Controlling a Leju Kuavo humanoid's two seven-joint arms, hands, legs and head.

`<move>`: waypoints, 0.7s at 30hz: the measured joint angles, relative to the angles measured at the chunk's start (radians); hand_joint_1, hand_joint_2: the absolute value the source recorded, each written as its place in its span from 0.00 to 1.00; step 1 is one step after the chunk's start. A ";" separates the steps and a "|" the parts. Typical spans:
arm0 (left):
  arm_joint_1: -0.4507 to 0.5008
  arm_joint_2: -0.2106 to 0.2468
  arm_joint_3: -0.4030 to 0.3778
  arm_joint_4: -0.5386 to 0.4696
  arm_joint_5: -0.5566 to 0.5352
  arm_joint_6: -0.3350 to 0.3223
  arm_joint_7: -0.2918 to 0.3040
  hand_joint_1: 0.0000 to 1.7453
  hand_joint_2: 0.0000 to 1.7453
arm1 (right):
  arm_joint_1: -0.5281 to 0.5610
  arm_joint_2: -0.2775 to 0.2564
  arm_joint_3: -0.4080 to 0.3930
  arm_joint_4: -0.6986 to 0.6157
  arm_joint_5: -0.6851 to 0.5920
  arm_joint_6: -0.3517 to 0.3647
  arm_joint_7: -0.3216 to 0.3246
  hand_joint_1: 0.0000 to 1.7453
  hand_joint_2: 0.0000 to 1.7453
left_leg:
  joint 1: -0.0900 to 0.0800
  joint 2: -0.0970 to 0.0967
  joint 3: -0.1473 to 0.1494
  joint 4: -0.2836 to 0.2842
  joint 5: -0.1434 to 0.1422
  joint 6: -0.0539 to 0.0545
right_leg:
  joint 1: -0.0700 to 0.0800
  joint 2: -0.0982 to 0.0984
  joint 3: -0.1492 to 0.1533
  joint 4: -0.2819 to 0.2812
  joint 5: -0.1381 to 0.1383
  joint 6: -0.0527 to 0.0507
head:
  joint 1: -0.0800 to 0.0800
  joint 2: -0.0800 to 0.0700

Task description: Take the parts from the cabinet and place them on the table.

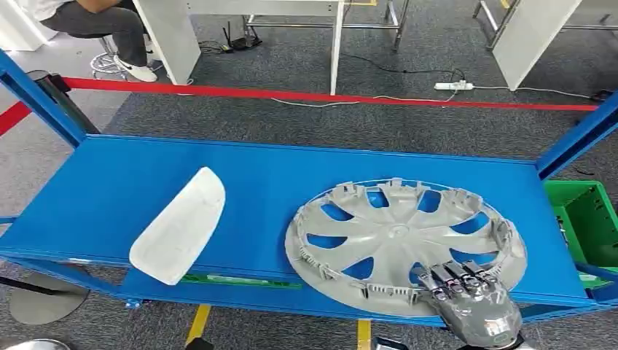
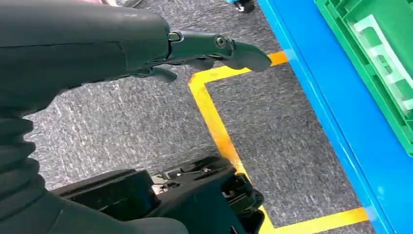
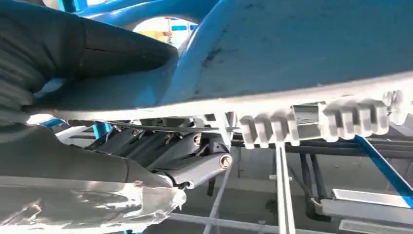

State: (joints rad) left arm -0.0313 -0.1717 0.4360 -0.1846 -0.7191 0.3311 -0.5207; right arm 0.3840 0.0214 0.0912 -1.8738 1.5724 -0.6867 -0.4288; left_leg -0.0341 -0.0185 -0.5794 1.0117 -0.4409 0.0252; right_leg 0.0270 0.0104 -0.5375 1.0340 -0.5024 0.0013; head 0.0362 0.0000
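Note:
A grey hubcap [image 1: 401, 233] lies flat on the blue cabinet shelf [image 1: 109, 189], toward its right, with its near rim hanging over the shelf's front edge. My right hand [image 1: 474, 302] grips that near rim, fingers laid over the top. The right wrist view shows the toothed rim [image 3: 311, 119] running between the thumb and the dark fingers [image 3: 195, 161] of my right hand [image 3: 146, 161]. A white curved part [image 1: 178, 226] lies on the shelf's left half, apart from the hubcap. My left hand [image 2: 146, 44] hangs over the carpet holding nothing, fingers loosely extended.
Blue frame posts [image 1: 44, 102] rise at both ends of the shelf. A green crate [image 1: 587, 219] sits to the right of the cabinet, also seen as green crate [image 2: 375, 58]. Yellow floor tape [image 2: 219, 131] marks the carpet. Beyond a red line [image 1: 328, 96], a person [image 1: 102, 22] sits by white tables.

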 joint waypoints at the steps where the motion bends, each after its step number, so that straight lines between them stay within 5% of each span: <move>1: 0.000 0.000 0.000 0.000 -0.004 0.000 0.000 0.00 1.00 | 0.000 0.000 0.000 0.000 0.000 0.000 -0.002 1.00 1.00 | 0.000 0.000 0.000 0.000 0.000 0.000 | 0.000 0.000 0.000 0.000 0.000 0.000 | 0.000 0.000; 21: -0.002 0.000 0.000 0.000 -0.015 -0.006 0.000 0.00 1.00 | 0.000 0.000 -0.005 0.008 0.000 0.000 -0.006 1.00 1.00 | 0.000 0.000 0.000 0.000 0.000 0.000 | 0.000 0.000 0.000 0.000 0.000 0.000 | 0.000 0.000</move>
State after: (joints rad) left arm -0.0334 -0.1713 0.4357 -0.1846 -0.7340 0.3250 -0.5207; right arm 0.3840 0.0214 0.0862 -1.8654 1.5721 -0.6867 -0.4352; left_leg -0.0341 -0.0185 -0.5794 1.0117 -0.4409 0.0252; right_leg 0.0270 0.0104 -0.5376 1.0340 -0.5024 0.0013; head 0.0362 0.0000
